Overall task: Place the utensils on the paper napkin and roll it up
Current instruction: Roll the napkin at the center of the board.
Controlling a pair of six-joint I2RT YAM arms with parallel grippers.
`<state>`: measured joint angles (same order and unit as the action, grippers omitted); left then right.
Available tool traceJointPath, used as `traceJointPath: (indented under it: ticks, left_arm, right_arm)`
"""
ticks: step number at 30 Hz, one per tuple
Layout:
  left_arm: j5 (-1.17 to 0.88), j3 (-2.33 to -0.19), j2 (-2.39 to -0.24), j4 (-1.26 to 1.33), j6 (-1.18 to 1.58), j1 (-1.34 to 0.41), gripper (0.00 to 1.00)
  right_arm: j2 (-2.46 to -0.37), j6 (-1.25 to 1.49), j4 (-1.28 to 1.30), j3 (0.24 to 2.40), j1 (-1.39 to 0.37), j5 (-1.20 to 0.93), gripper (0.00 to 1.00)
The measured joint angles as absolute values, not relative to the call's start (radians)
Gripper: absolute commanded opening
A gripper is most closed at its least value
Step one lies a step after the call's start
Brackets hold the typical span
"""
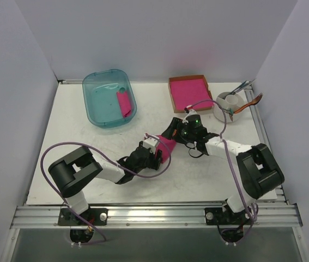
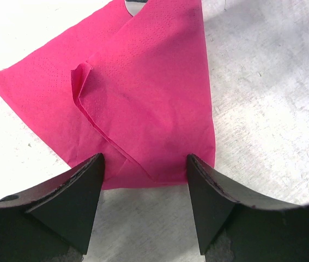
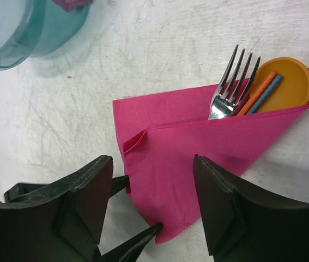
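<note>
Thin magenta-pink paper napkin (image 1: 167, 146) noted at mid-table on the white tabletop (image 1: 89, 136), folded over on itself into a rough triangle, with a small puckered crease (image 2: 80, 82) seen on its upper layer. The small silver-grey metal fork (image 3: 228, 90) and the small orange plastic spoon (image 3: 290, 82) are tucked inside the fold; only the tines and the round bowl are seen, sticking out at one corner, fork just beside spoon. Two thin strips, one orange and one grey-blue, are seen across the bowl; their nature cannot be told. Left gripper (image 2: 144, 164) is placed at the near-left edge of the napkin, its black fingers (image 2: 72, 202) spread wide, the napkin's edge lying between them unclamped. Right gripper (image 3: 153, 161) is placed at the far-right side, fingers (image 3: 225, 207) likewise apart, above the napkin, nothing pinched. A translucent teal plastic tub (image 1: 102, 103) is recorded far left, a brown cardboard tray (image 1: 187, 79) of pink sheets far centre, and a white round holder (image 1: 228, 103) far right.
</note>
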<state>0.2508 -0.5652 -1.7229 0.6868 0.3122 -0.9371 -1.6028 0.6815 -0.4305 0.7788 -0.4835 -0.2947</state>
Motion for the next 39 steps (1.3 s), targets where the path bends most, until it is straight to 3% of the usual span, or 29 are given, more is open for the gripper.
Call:
traceJointPath:
  ticks: [7,10,25,39]
  left_arm:
    - [0.250,-0.565,-1.726,0.693,0.319,-0.937,0.70]
    - [0.250,-0.565,-1.727,0.696,0.323,-0.937,0.70]
    - [0.249,-0.565,-1.727,0.698,0.337,-0.934,0.71]
    - [0.220,-0.556,-1.727,0.715,0.337,-0.918,0.71]
  right_arm:
    - [-1.472,0.722,-0.480,0.622,-0.486,-0.309,0.12]
    - [-1.469,0.746,-0.497,0.565,-0.494,-0.321,0.02]
    - [-1.471,0.820,-0.584,0.510,-0.631,-0.307,0.00]
    - [-1.537,0.870,-0.733,0.443,-0.646,-0.236,0.00]
